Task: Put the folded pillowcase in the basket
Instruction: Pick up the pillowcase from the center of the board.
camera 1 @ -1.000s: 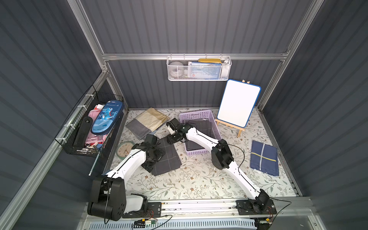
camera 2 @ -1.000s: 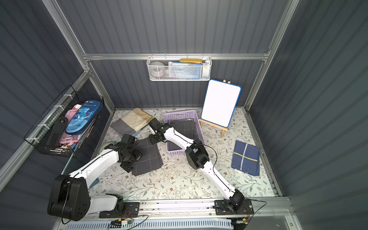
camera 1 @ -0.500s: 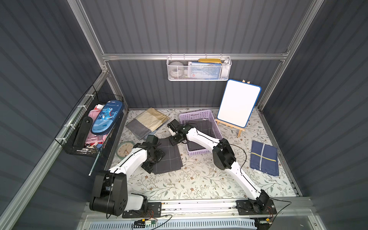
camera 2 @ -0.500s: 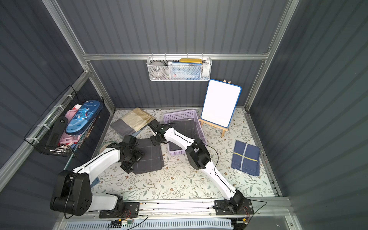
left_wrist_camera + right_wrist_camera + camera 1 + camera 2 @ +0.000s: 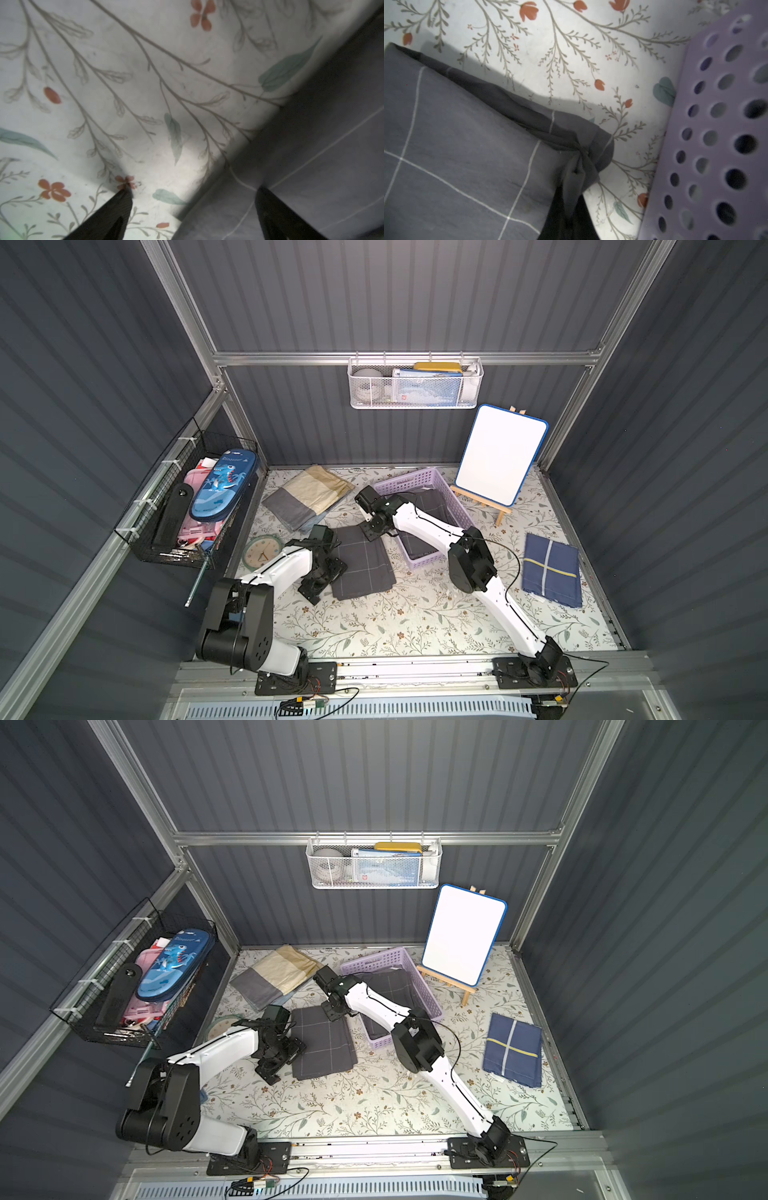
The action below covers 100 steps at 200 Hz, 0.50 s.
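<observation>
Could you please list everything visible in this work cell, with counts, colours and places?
folded pillowcase: 1, grey with white checks, middle of the table
basket: 1, lavender, just right of the pillowcase
checked cloth: 1, dark grey, inside the basket
two-tone cloth: 1, beige and grey, back left of table
navy cloth: 1, navy with pale stripes, right of table
whiteboard: 1, white, blue frame, on easel at back
clock: 1, pale green, left table edge
mesh basket: 1, white, back wall
wire basket: 1, black, left wall
pencil case: 1, blue, in wire basket
left gripper: 1, black, open at the pillowcase's left edge
right gripper: 1, black, shut on the pillowcase's corner by the basket
</observation>
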Each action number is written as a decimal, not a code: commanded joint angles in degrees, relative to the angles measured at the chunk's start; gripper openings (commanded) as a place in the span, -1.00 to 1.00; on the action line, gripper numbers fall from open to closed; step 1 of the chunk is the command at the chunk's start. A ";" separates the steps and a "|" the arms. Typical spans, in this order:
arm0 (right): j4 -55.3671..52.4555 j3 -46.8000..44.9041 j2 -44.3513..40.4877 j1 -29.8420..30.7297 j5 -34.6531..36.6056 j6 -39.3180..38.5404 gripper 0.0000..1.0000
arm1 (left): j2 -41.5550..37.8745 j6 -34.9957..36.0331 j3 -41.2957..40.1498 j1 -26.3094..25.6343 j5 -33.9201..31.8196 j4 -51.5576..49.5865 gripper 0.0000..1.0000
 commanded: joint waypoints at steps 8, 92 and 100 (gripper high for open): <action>-1.62 1.13 0.42 -0.58 1.39 0.01 -1.00 | -8.00 -0.75 -3.16 -3.80 3.22 2.70 0.68; -1.91 -0.44 0.23 -0.67 -0.02 1.73 -1.00 | -5.20 -0.33 -5.15 -7.21 2.39 5.64 0.35; -2.01 -0.42 0.27 -0.67 0.01 1.82 -1.00 | -5.12 -0.55 -5.12 -7.25 2.35 5.08 0.36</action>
